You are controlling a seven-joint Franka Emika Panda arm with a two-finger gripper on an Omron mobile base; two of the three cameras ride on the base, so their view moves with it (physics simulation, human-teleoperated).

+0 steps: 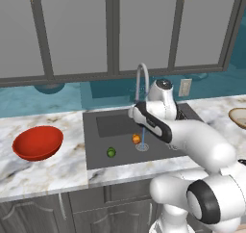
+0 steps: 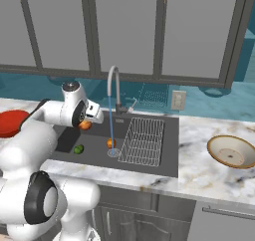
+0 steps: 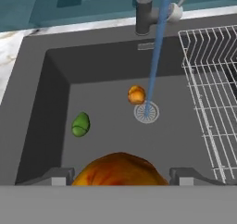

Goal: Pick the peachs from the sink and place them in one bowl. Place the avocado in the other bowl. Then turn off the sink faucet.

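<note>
Gripper (image 2: 87, 121) raised over left end of sink (image 2: 169, 135), jaws closed on one orange peach (image 2: 86, 125); fingers mostly hidden by the hand. Second peach (image 2: 110, 143) on basin floor, just beside the round drain (image 2: 114, 153). Avocado (image 2: 78, 149) lies left of it, apart, on basin floor. Faucet (image 2: 114, 88) running: thin blue stream (image 2: 111, 125) falls to drain. Wire rack (image 2: 143, 140) in right half of basin. Tan bowl (image 2: 232, 152) on counter (image 2: 199, 175) well right of sink. Red bowl (image 2: 11, 123) at far left, partly behind arm.
</note>
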